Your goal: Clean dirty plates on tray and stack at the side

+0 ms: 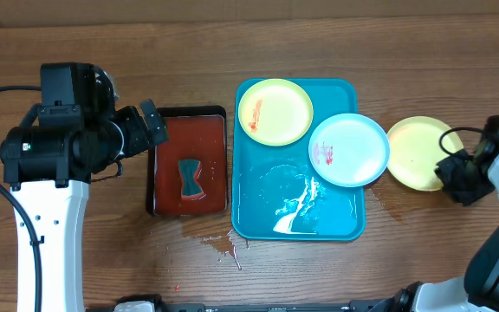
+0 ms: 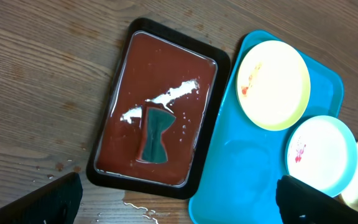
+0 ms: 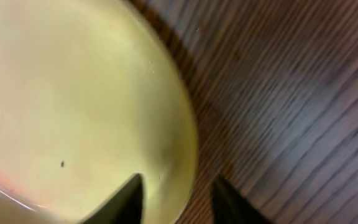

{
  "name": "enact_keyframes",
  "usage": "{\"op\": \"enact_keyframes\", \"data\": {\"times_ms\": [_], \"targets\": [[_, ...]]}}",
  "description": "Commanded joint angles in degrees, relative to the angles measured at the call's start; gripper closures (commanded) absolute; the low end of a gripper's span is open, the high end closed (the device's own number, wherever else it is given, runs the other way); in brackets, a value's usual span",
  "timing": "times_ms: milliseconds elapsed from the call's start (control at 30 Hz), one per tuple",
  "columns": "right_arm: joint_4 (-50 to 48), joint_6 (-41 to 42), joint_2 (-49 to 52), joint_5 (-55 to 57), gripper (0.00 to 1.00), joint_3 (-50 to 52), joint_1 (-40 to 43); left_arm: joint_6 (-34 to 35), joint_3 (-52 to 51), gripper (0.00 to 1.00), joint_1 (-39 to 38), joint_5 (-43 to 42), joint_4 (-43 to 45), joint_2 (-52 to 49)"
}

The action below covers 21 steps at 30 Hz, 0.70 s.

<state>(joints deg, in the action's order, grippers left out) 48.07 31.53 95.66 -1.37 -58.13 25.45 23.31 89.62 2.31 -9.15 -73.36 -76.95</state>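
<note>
The turquoise tray point(image 1: 258, 195) lies mid-table and also shows in the left wrist view point(image 2: 235, 168). A yellow-green plate point(image 1: 275, 111) point(image 2: 273, 84) with a red smear sits in its far left corner. The blue-white plate point(image 1: 349, 150) point(image 2: 321, 152), also smeared red, overlaps the tray's right rim. A second yellow-green plate point(image 1: 416, 153) point(image 3: 73, 93) lies on the table right of the tray. My right gripper point(image 1: 451, 169) point(image 3: 179, 199) straddles its right rim, one finger over the plate and one over the wood, open. My left gripper point(image 1: 150, 126) point(image 2: 179, 186) hangs open and empty above the black tray.
A black tray point(image 1: 156, 165) point(image 2: 101, 134) of red liquid stands left of the turquoise tray, with a dark green sponge point(image 1: 190, 176) point(image 2: 155, 134) in it. Water pools on the turquoise tray point(image 1: 297, 204). Drops and a puddle lie on the wood in front point(image 1: 223, 247).
</note>
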Motion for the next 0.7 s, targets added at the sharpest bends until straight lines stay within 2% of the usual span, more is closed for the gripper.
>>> {"op": "enact_keyframes", "data": {"times_ms": [0, 67, 233, 300, 467, 600, 667], "targets": [[0.7, -1.6, -1.6, -0.9, 0.53, -0.6, -2.5, -1.7, 0.9, 0.00, 0.3, 0.6, -0.1, -0.5], [0.7, -3.5, -3.2, -2.8, 0.52, -1.0, -4.0, -1.7, 0.9, 0.00, 0.3, 0.6, -0.1, -0.6], [-1.1, -15.2, -7.3, -12.9, 0.48, -1.1, -10.2, -1.7, 0.9, 0.00, 0.3, 0.6, -0.1, -0.6], [-1.4, -16.0, -7.3, -10.9, 0.41, -1.1, -13.2, -1.7, 0.9, 0.00, 0.3, 0.6, -0.1, -0.6], [-4.4, -15.9, -5.0, -3.0, 0.37, -1.0, -18.6, -1.7, 0.9, 0.00, 0.3, 0.6, -0.1, -0.6], [-8.7, -15.0, -2.3, -0.7, 0.39, -0.3, -20.0, -1.7, 0.9, 0.00, 0.3, 0.6, -0.1, -0.6], [-10.0, -14.8, -1.0, -0.7, 0.52, -0.2, -20.0, -1.7, 0.9, 0.00, 0.3, 0.6, -0.1, -0.6]]}}
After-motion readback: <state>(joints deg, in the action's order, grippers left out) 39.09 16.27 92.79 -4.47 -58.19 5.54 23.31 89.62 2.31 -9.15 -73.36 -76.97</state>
